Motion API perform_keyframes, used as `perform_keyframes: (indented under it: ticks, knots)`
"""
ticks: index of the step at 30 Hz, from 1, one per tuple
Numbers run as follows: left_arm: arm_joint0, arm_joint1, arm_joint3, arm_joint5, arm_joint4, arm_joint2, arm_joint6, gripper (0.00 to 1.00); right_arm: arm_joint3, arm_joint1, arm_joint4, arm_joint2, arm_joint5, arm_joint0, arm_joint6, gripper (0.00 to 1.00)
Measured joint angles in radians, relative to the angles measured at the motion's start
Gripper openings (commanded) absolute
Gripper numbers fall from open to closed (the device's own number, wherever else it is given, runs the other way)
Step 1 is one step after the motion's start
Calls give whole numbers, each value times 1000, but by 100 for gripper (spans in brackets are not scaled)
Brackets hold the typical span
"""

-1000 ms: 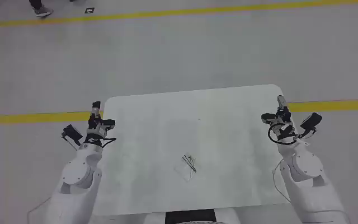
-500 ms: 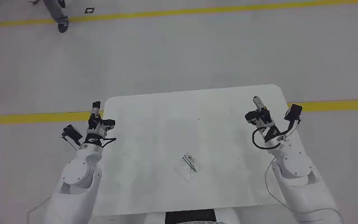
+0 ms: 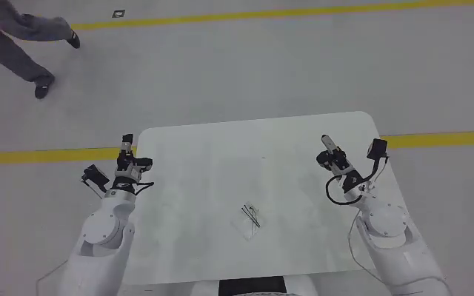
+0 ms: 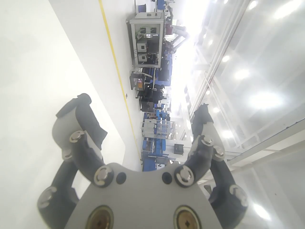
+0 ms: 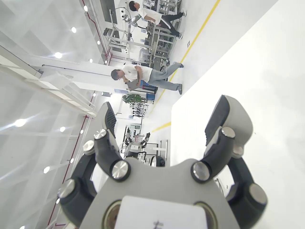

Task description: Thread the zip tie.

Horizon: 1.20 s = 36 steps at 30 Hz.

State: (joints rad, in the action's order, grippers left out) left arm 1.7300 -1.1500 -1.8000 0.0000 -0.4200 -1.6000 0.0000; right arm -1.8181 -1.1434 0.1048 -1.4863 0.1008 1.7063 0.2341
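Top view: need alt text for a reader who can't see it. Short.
Thin dark zip ties lie near the middle of a white table, towards the robot's side, with nothing touching them. The left gripper hangs at the table's left edge and the right gripper over its right part, both well apart from the ties.

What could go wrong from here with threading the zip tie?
1. The zip ties lie thin, flat and bunched on the table; an open gripper may pinch several or slip off.
2. Both the left gripper and right gripper are far from them, so threading likely needs two precise grasps.
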Motion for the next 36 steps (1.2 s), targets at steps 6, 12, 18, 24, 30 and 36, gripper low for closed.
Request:
perform_keyframes:
  ticks: [6, 12, 18, 24, 30, 36]
  knots:
    - [0, 0, 0, 0, 0, 0, 0, 100, -41, 7, -133, 43, -29, -79, 109, 100]
    - [0, 0, 0, 0, 0, 0, 0, 100, -37, 17, -374, 102, -164, -127, 265, 100]
    - [0, 0, 0, 0, 0, 0, 0, 100, -45, 22, -427, 100, -159, -95, 293, 100]
    - [0, 0, 0, 0, 0, 0, 0, 100, -45, 22, -426, 100, -159, -96, 293, 100]
    - [0, 0, 0, 0, 0, 0, 0, 100, -58, 26, -440, 112, -147, -105, 306, 100]
    - [0, 0, 0, 0, 0, 0, 0, 100, -111, 36, -635, 175, -93, -140, 482, 100]
